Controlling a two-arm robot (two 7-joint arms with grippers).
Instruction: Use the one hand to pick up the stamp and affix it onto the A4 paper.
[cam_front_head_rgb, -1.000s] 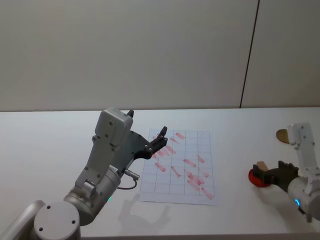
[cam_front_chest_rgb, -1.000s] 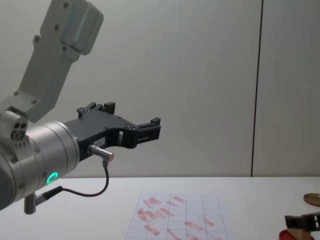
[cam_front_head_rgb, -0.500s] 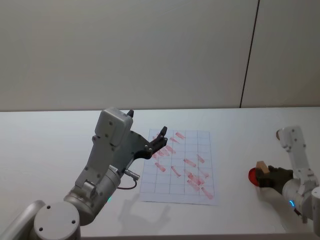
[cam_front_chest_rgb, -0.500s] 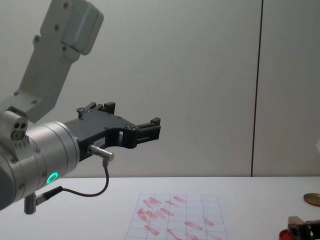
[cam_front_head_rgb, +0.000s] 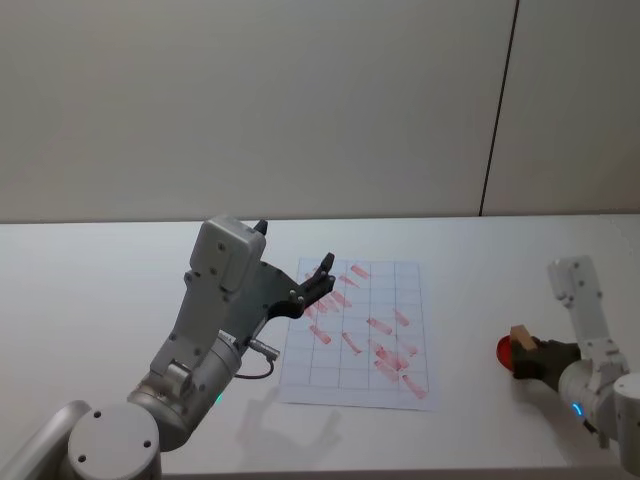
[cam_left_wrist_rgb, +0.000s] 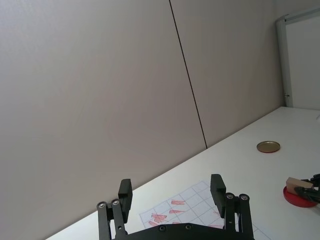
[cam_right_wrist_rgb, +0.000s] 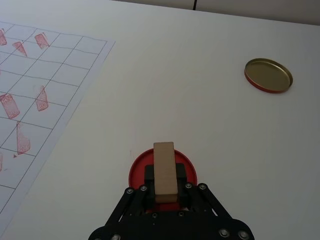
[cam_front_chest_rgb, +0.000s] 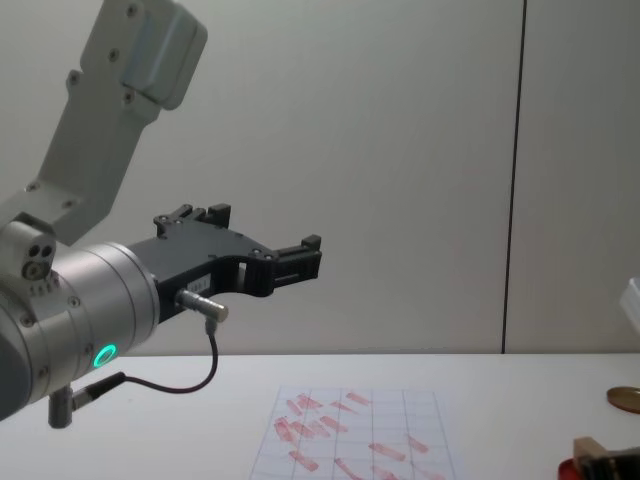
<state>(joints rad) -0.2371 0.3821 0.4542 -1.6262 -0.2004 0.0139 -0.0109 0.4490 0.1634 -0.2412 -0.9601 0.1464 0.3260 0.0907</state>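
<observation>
The left gripper (cam_left_wrist_rgb: 171, 187) hangs raised above the near left part of the white table (cam_front_head_rgb: 100, 280), by the left edge of the A4 paper (cam_front_head_rgb: 388, 287). Its fingers are spread wide and hold nothing, and it has not moved in the last second. The paper lies flat mid-table, its grid already carrying many red marks.

On the right, the right gripper (cam_right_wrist_rgb: 165, 175) has sunk a little lower over the past second, and its forearm has swung in behind it. It has just closed its fingers on the stamp (cam_right_wrist_rgb: 164, 154), which now sits low over the red disc (cam_right_wrist_rgb: 136, 172), well apart from the paper. This looks like the inking step, so the carry to the sheet is not yet begun. Whether the stamp's underside touches the disc cannot be told.

The stamp is a plain, light tan wooden block, oblong and smooth on top. Its long side points away from the wrist. Farther right lies a gold disc (cam_right_wrist_rgb: 268, 75).
</observation>
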